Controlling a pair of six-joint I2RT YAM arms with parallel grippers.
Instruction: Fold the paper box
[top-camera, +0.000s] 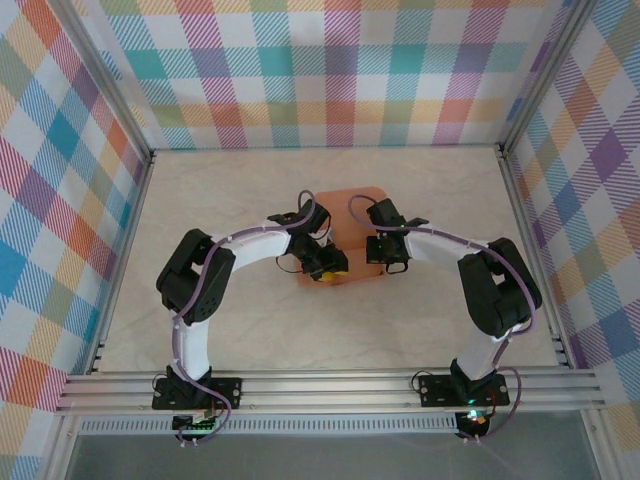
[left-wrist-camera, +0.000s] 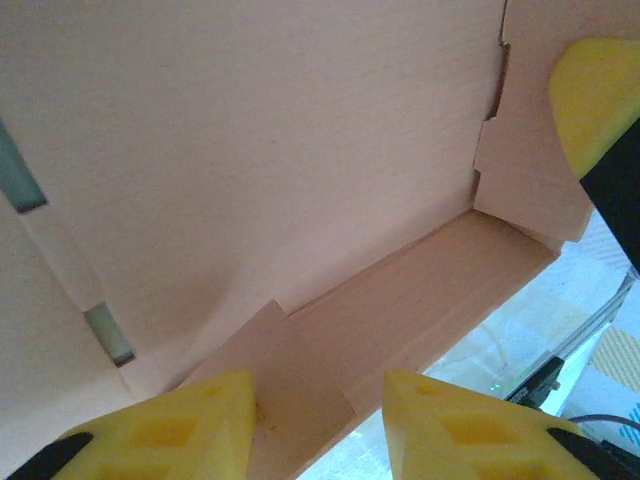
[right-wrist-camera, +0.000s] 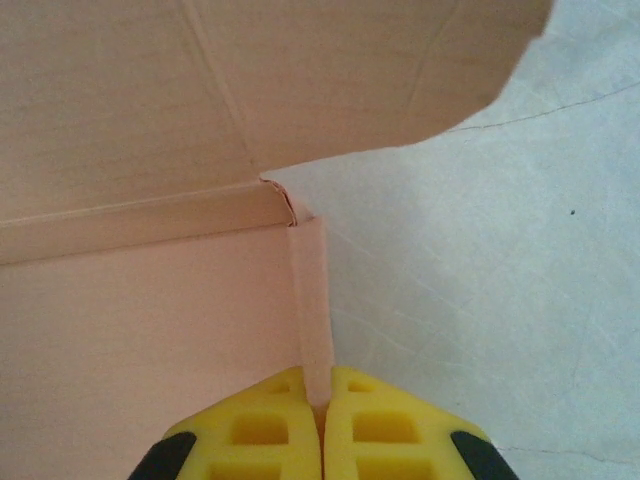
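- Right tool (right-wrist-camera: 322, 385), with yellow pads, is pressed fully together on a narrow upright strip of the salmon-orange thin-card paper box (right-wrist-camera: 130, 330). The strip runs up from between the pads to a corner where two card walls meet.
- Left tool (left-wrist-camera: 315, 430) stands partly open. A small card flap lies between its yellow fingers (left-wrist-camera: 170, 430), touching the left one, with a gap before the other. It clamps nothing.
- From above, the paper box (top-camera: 345, 210) lies near the middle of the pale marbled desk (top-camera: 230, 190). The left tool (top-camera: 325, 265) is at its near left edge and the right tool (top-camera: 385, 250) at its right edge.
- In the left wrist view a broad card panel fills the upper part, with a long side wall folded up along a crease below it. Two narrow slots (left-wrist-camera: 105, 335) are cut near the panel's left edge.
- In the right wrist view a wide flap with a rounded corner reaches out over the bare desk (right-wrist-camera: 480, 300).
- Pastel plaid walls (top-camera: 300, 70) enclose the desk on three sides, and a silver metal rail (top-camera: 330, 385) carries both arm bases at the near edge.
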